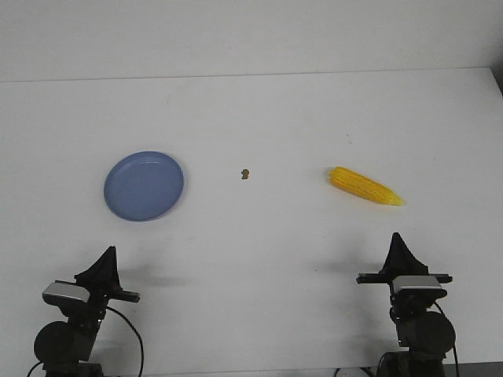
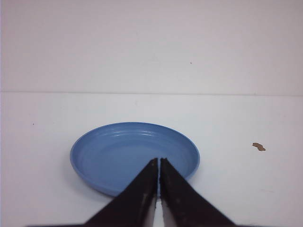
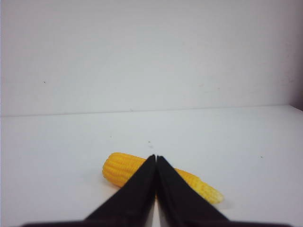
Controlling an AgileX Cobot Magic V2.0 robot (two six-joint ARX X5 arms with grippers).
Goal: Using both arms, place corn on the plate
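We see bright, even light on the white tabletop (image 1: pixel 259 118); shadows are faint, wrist views are slightly soft, and no glare shows

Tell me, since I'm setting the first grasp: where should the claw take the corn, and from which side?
Probably across the thick middle of the corn, coming from above with the right claw, which sits nearest and is shut now. The cob lies flat, blunt end toward the plate, tip away, so closing across its width suits better than the narrow tip.
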